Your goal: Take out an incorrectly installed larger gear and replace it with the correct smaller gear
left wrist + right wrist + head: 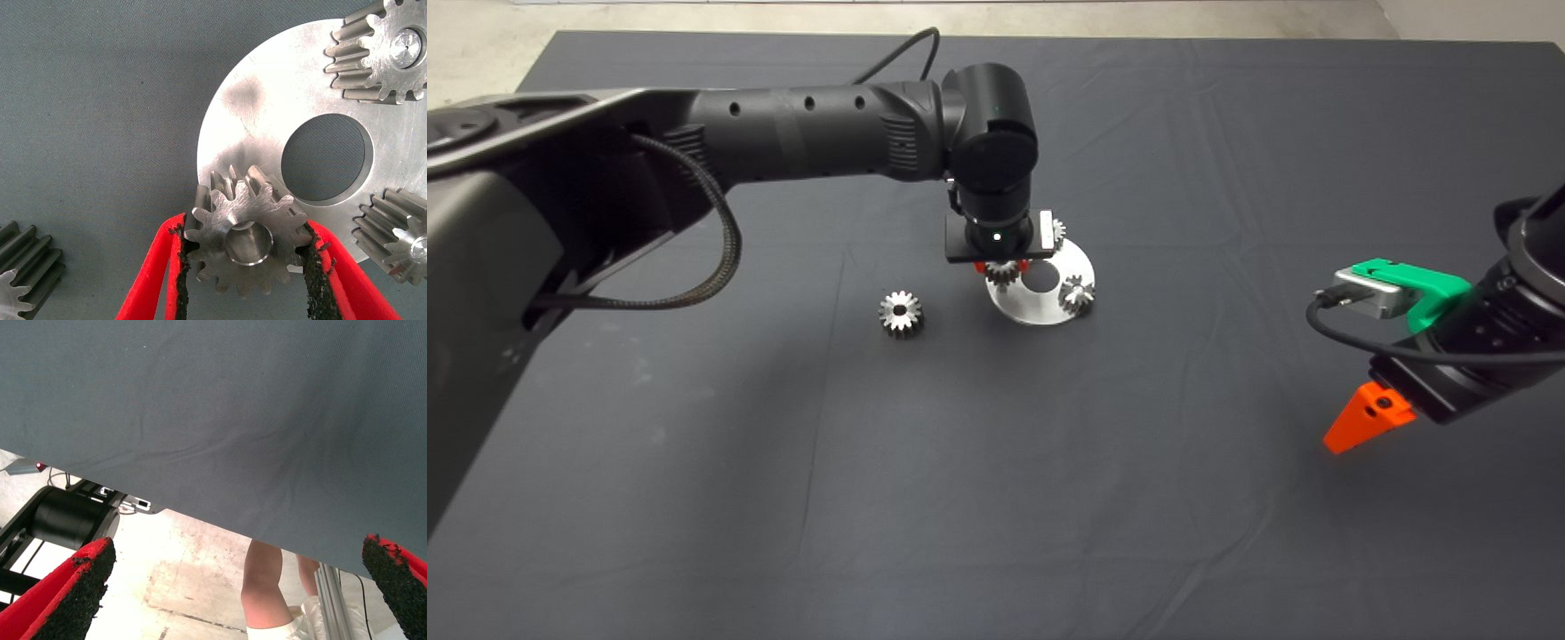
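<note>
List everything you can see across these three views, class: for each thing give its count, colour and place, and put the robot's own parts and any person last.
Round plate: one, bright silver, centre hole, on the mat.
Installed gears: two, grey steel, on pins on the plate.
Held gear: one, silver, over the plate's edge, between the left gripper's pads.
Loose gear: one, darker grey, on the mat beside the plate.
Mat: one, dark grey, covers the table.
Left gripper: one, red fingers, shut on the held gear.
Right gripper: one, red fingers open, parked at the mat's right edge.
Person's leg: bare, on the floor beyond the mat.
</note>
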